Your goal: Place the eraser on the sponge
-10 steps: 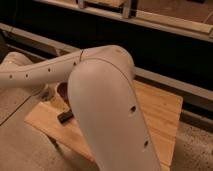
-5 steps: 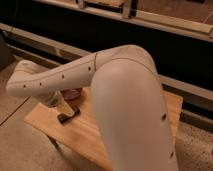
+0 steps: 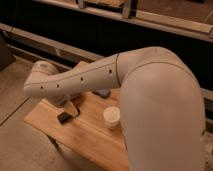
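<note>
The eraser lies flat on the table near its left front corner, not on the sponge, which sits well apart to the right and further back, half hidden under the arm. The gripper hangs above the table. Whether it is clamped on the bar or released I cannot tell. Judged from this, the step in hand is getting hold of the eraser. To do it well, the grip should close squarely across the bar's narrow width near its middle, so that it comes up level. The carry should then pass behind the cup, which stands to the right of the two, nearer the front. The sponge is about the bar's own size, so the eraser needs lining up along it and letting go low, or it may tip off. Against half a second ago, the eraser is about where it was. The elbow has swung right and the forearm has stretched out, uncovering the sponge and cup.
</note>
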Tool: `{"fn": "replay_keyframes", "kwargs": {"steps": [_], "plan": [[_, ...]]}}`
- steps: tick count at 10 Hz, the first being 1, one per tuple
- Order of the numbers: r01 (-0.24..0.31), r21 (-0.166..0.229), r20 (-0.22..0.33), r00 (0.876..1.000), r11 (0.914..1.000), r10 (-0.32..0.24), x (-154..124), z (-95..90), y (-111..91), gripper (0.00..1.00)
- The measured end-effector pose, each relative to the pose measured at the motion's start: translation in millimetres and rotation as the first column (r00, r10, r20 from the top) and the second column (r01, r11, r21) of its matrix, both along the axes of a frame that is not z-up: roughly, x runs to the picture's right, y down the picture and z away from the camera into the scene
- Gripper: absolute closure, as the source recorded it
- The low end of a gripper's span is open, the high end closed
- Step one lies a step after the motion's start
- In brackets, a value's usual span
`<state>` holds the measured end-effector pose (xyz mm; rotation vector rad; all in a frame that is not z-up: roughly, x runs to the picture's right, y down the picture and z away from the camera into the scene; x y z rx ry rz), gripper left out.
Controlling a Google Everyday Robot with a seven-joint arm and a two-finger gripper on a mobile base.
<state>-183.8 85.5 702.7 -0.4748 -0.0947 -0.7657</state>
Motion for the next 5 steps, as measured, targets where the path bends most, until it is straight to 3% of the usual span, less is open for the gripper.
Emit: {"fn": "replay_keyframes", "kwargs": {"steps": [2, 5], "plan": [[0.007, -0.020, 0.005, 1.000, 0.9998, -0.007, -7.6, 0.0, -2.3, 0.35], [-0.001, -0.079, 0.026, 1.000, 0.9969, 0.003, -37.4, 4.4, -2.7, 0.35]]}}
